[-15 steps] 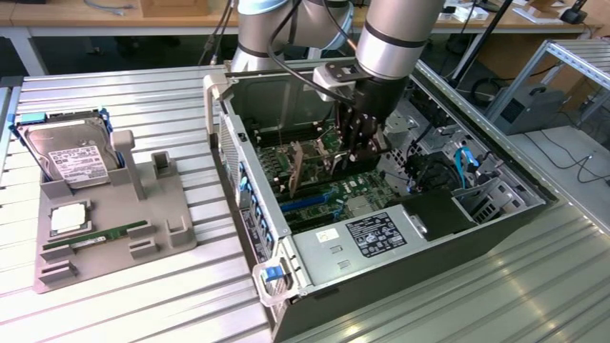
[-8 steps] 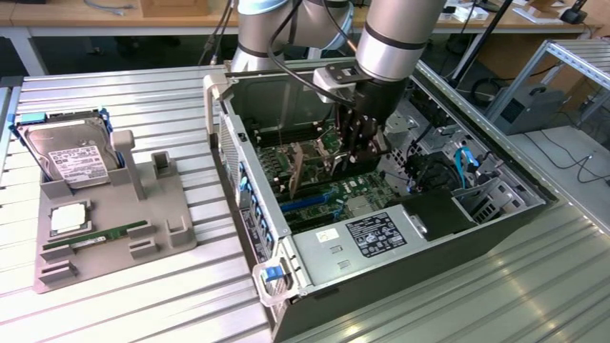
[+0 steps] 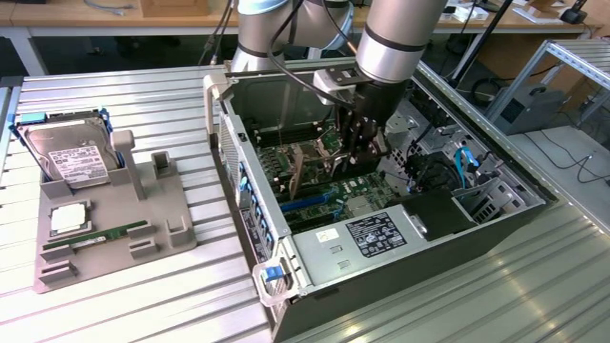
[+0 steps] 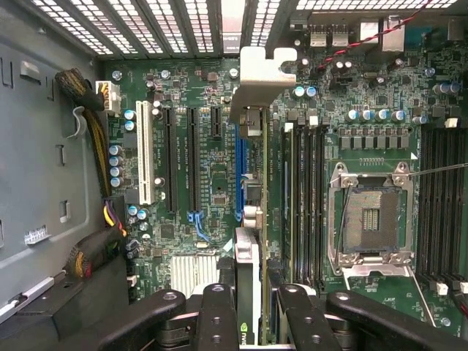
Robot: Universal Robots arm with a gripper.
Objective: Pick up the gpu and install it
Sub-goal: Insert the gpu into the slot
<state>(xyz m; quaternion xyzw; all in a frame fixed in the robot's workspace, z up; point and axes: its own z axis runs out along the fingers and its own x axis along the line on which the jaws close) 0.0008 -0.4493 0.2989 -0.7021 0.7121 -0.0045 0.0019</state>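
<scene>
The gpu (image 4: 248, 256) appears edge-on in the wrist view, its silvery bracket (image 4: 256, 77) up against the case's rear slots. My gripper (image 4: 252, 322) is shut on it, a black finger (image 4: 218, 314) on each side of the card. The card runs in line with the blue slot (image 4: 238, 157) on the green motherboard (image 4: 205, 168); whether it touches the slot I cannot tell. In the exterior view the gpu (image 3: 303, 170) stands on edge inside the open computer case (image 3: 315, 250), its brownish face showing, with the gripper (image 3: 361, 153) reaching down beside it.
Memory slots (image 4: 303, 197) and an open processor socket (image 4: 369, 219) lie close beside the card. Cable bundles (image 4: 91, 248) run along the case wall. On the exterior view's left, a grey holder (image 3: 143, 221) carries a hard drive (image 3: 71, 157) and a green memory stick (image 3: 96, 239).
</scene>
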